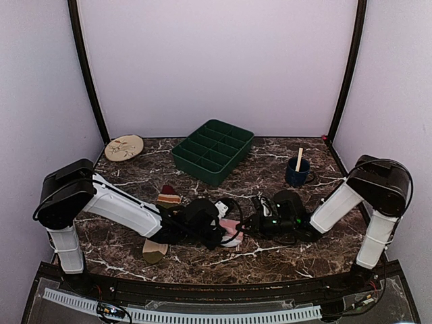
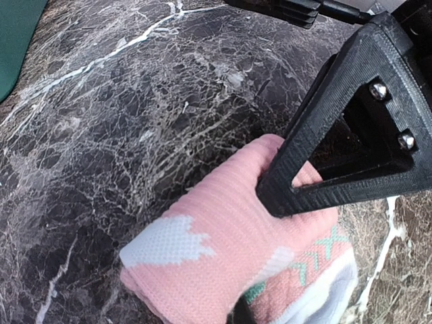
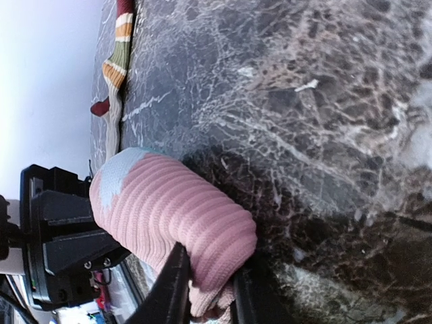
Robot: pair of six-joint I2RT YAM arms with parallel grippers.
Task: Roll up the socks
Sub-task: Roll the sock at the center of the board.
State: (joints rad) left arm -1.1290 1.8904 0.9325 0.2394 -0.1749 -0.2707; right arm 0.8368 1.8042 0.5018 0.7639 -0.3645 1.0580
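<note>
Rolled pink knit sock with white and teal patches (image 2: 223,250) on dark marble table (image 2: 135,101); right gripper (image 3: 206,298) pinches its edge; left gripper (image 1: 217,228) closed, apparently on it too.

A dark brown marble table (image 1: 270,175) veined in white fills the lower half of the frame, enclosed by pale walls. Toward the upper middle sits a green compartment tray (image 1: 213,151), with a round beige disc (image 1: 124,147) at the upper left. At right, a dark blue mug (image 1: 297,173) holds a wooden stick (image 1: 299,159)
</note>
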